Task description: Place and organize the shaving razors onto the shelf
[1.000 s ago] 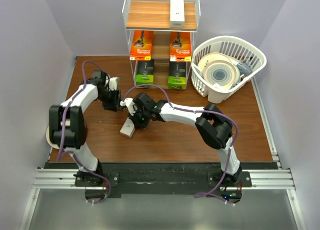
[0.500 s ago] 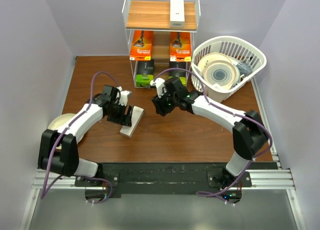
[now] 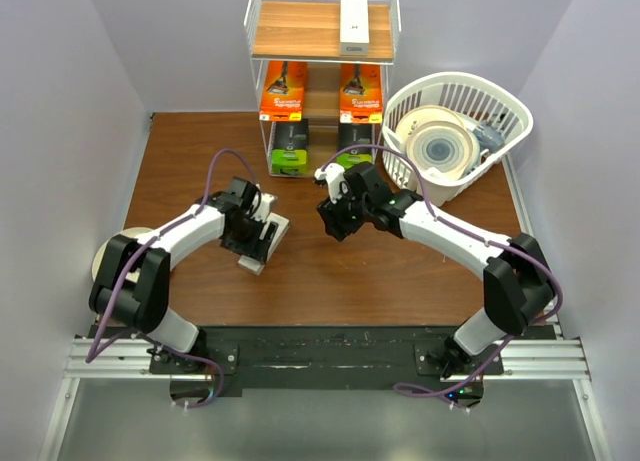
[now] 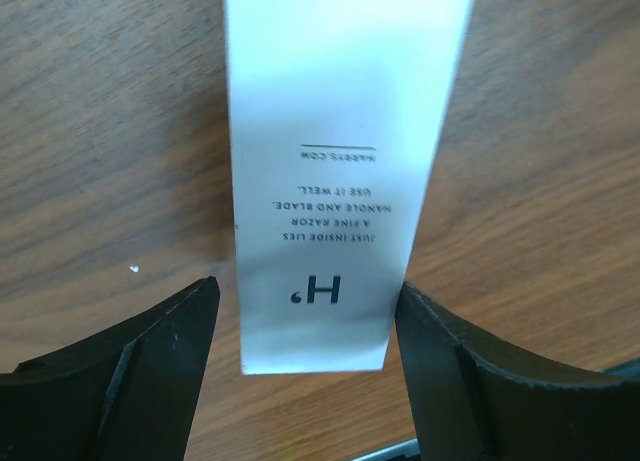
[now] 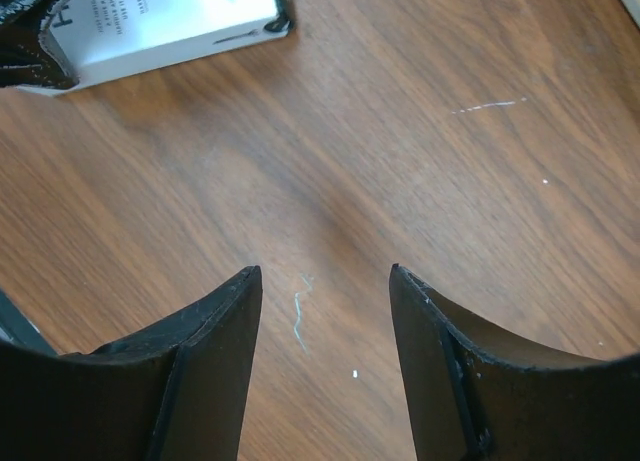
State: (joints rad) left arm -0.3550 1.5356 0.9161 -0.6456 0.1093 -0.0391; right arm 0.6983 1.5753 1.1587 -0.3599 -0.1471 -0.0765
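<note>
Left wrist view: my left fingers [image 4: 150, 361] stand open, one on each side of the near end of a long white box [image 4: 330, 131], whose printed face is up. Whether the right-hand one touches the box edge cannot be told. Right wrist view: my right fingers [image 5: 200, 351] are spread open over bare table [image 5: 420, 131], holding nothing, and only a corner of the same box shows at the upper left. Only the top view gives the setting. The box lies flat, left of centre and well apart from the shelf [image 3: 295, 31] at the far edge. That shelf carries a second white box [image 3: 353, 23] on its top board, two orange cards [image 3: 284, 89] on the middle tier and two black boxes [image 3: 289, 146] at the bottom. A white basket [image 3: 500, 101] sits far right.
</note>
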